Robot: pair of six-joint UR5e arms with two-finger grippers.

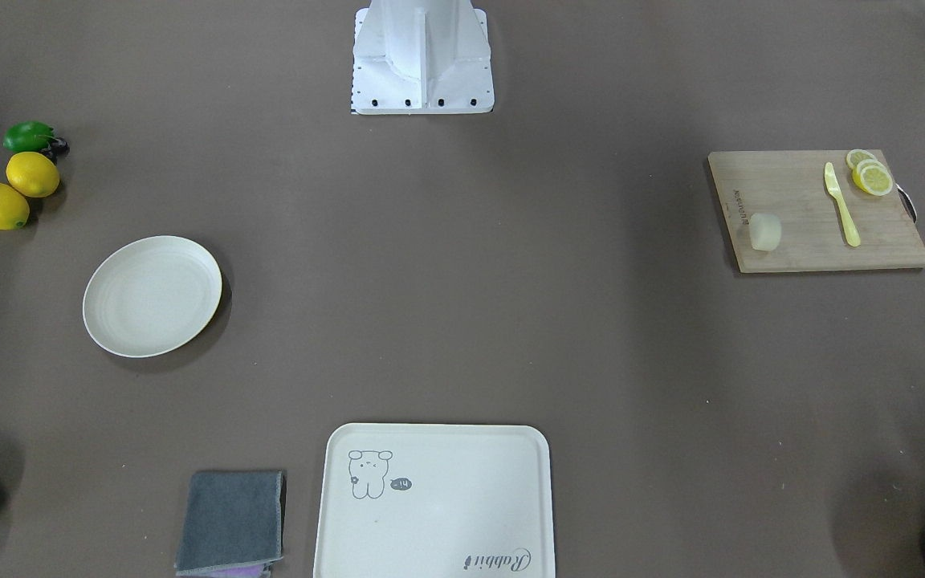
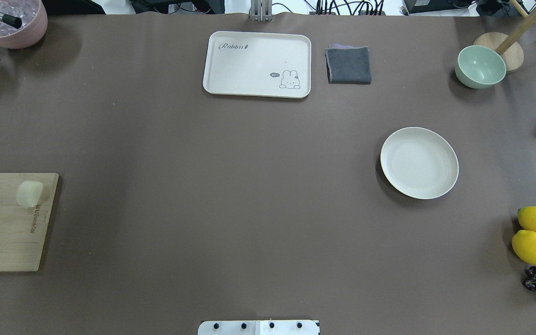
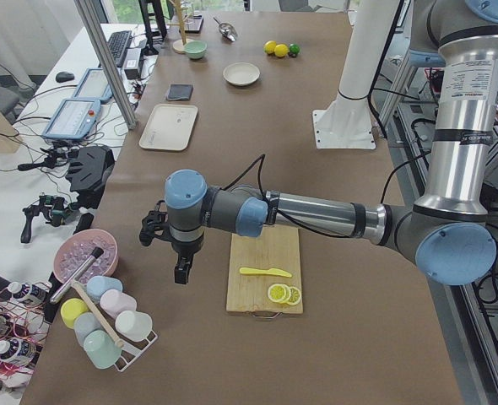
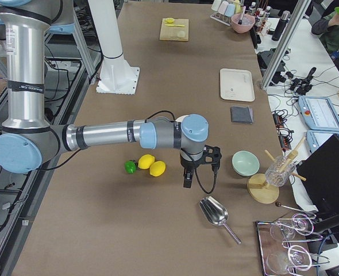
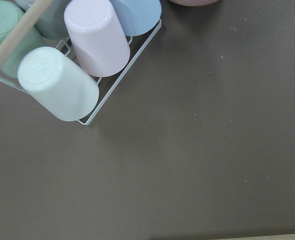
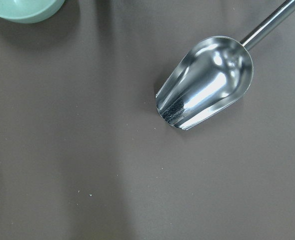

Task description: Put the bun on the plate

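ok so the bun (image 1: 765, 232) is sitting on the wooden cutting board (image 1: 816, 210) over on the robot's left end of the table, near the board's edge; a yellow plastic knife (image 1: 841, 204) and some lemon slices (image 1: 870, 175) share the board but sit apart from it; the plate (image 1: 152, 295) is well away on the robot's right half, nothing on it; two whole lemons (image 1: 17, 190) lie beyond it near the table end

left gripper (image 3: 182, 272) hangs pointing down over bare table just beside the board, near the rack of pastel cups (image 5: 72, 55); right gripper (image 4: 187, 179) hangs down past the lemons, with a metal scoop (image 6: 207, 82) lying on the table near it; honestly can't tell from the side views how wide either set of jaws stands; neither one touches bun or plate

rabbit tray (image 1: 430, 498) and a folded grey cloth (image 1: 231, 520) sit side by side at the far edge
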